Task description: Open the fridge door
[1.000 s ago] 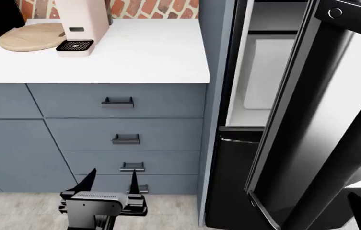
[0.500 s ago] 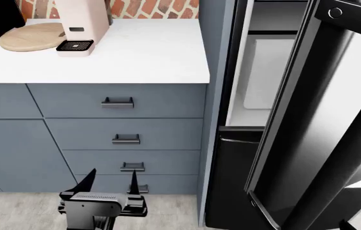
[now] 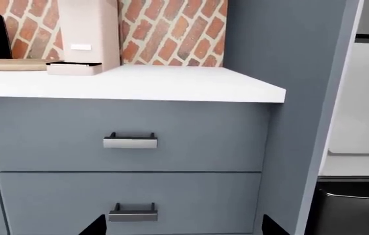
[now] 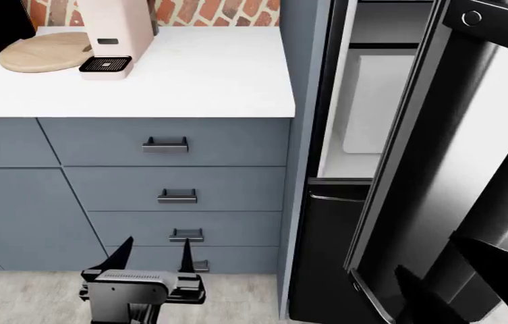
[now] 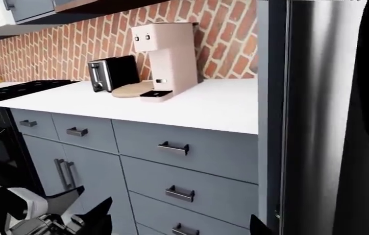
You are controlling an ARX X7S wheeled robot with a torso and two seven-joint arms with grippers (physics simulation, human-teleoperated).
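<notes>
Fridge door stands swung well out from the cabinet at the head view's right, its glossy steel face angled toward you and its long bar handle running down the near edge. Behind it the white interior of the fridge shows, and below that the black drawer front with its horizontal silver bar.

Your left gripper hangs in front of the blue-grey drawers, at about counter height, its two dark fingers spread apart with nothing between them. It is well apart from the fridge. In the left wrist view only the two fingertips show at the frame's edge, wide apart, facing the drawer handles under the white countertop.

Your right gripper sits at the lower right of the head view, in front of the door's lower part, dark fingers spread. You cannot tell from these views whether it touches the door. The right wrist view shows the door's steel edge close up.

On the countertop stand a pink coffee machine and, just beside it, a round wooden board. A black toaster sits against the brick wall, with a black stove further along.
</notes>
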